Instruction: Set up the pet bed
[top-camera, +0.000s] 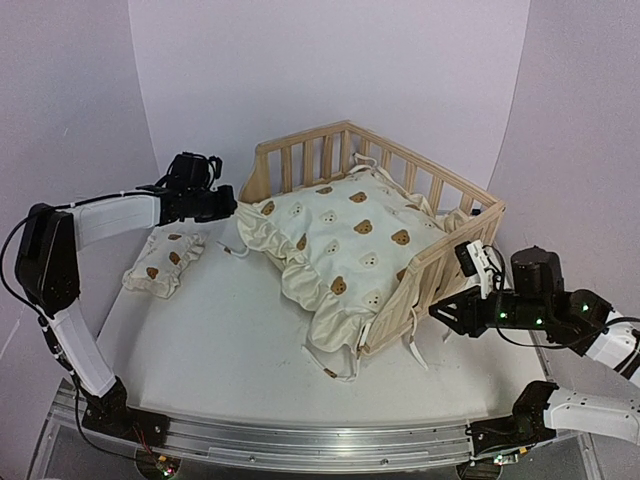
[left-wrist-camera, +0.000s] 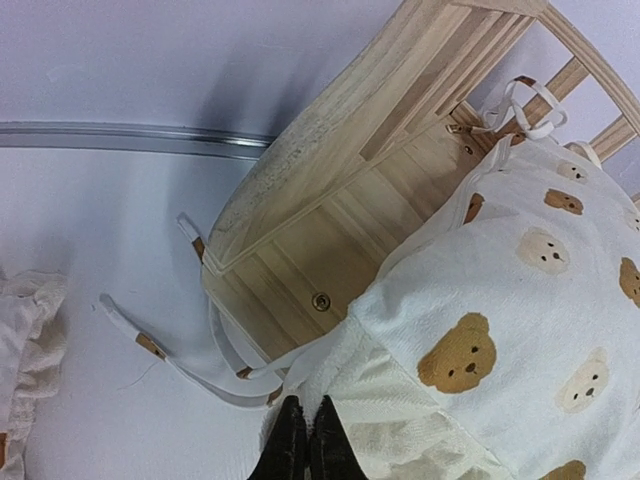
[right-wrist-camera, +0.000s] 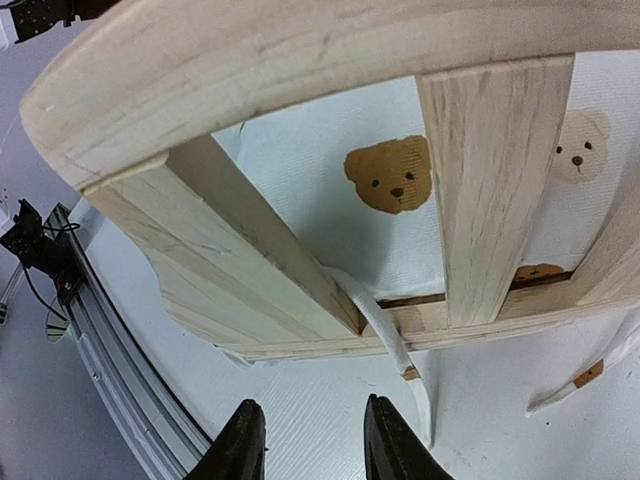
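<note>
Light pine slatted frame (top-camera: 432, 268) sits centre-right of overhead view on white table (top-camera: 230, 345). Cream bear-print ruffled cushion (top-camera: 350, 245) lies inside it, lower edge spilling out at bottom centre. Small matching pillow (top-camera: 165, 262) lies at left, well apart from frame. We see left gripper (top-camera: 226, 203) at upper left by frame's corner, jaws pressed together, cushion's ruffled corner pinched. We see right gripper (top-camera: 445, 312) at lower right near side rail, jaws spread and empty, white tie (right-wrist-camera: 385, 330) hanging ahead.

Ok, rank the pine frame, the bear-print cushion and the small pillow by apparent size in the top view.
1. Pine frame, largest, though only narrowly.
2. Bear-print cushion, spilling past the frame's open side.
3. Small pillow, clearly smallest.
</note>
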